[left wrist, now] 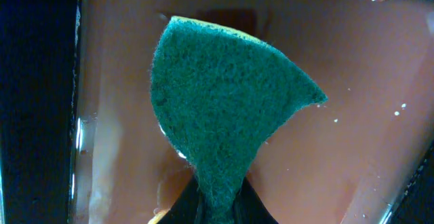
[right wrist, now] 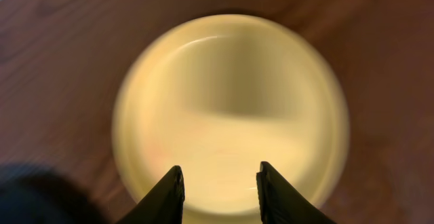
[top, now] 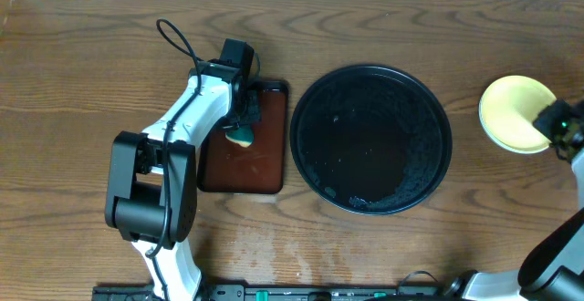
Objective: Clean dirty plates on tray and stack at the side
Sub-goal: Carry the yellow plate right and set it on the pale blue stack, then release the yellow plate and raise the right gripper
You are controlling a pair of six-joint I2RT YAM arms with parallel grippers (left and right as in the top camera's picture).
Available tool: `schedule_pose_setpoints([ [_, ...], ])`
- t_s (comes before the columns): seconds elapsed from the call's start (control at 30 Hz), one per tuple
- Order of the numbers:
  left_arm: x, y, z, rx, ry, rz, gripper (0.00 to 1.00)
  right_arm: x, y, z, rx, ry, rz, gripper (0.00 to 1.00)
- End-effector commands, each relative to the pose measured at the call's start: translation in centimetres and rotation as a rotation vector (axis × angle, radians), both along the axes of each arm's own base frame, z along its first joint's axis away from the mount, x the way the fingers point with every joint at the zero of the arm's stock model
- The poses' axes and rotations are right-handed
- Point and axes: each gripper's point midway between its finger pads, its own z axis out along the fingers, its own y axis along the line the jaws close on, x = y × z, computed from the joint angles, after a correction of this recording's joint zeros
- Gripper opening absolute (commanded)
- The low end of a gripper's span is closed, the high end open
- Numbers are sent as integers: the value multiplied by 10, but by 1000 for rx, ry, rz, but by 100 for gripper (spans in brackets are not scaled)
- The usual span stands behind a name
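Left gripper (top: 242,126): clamped on green sponge (left wrist: 224,102), above wet brown tray (top: 265,169).
Right gripper (right wrist: 220,168): fingers spread, at right rim of yellow plate (top: 509,109); contact unclear, view blurred.
Plate location: bare table (top: 73,82), right of black tray (top: 374,137), apart.
Black tray: droplets on surface.

We find no readable text, label, brand, number or sign on anything in the overhead or either wrist view.

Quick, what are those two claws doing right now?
Left gripper: shut on the sponge.
Right gripper: open, over the yellow plate.
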Motion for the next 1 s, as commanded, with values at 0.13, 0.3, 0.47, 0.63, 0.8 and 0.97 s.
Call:
schedule_pose_setpoints([
  [0.13, -2, 0, -3, 9, 9, -15, 17, 36, 89, 15, 2, -8, 277, 40],
  [0.3, -5, 1, -4, 11, 19, -15, 39, 36, 134, 8, 22, 36, 382, 51],
  [0.47, -5, 1, -4, 11, 19, -15, 62, 30, 160, 1, 6, 80, 487, 55],
  [0.63, -5, 1, -4, 12, 19, -15, 76, 27, 166, 0, 5, 93, 506, 80],
  [0.8, -5, 1, -4, 12, 19, -15, 77, 21, 167, -4, 19, 122, 506, 99],
  [0.97, -5, 1, -4, 12, 19, -15, 78, 21, 167, -4, 19, 122, 506, 99],
])
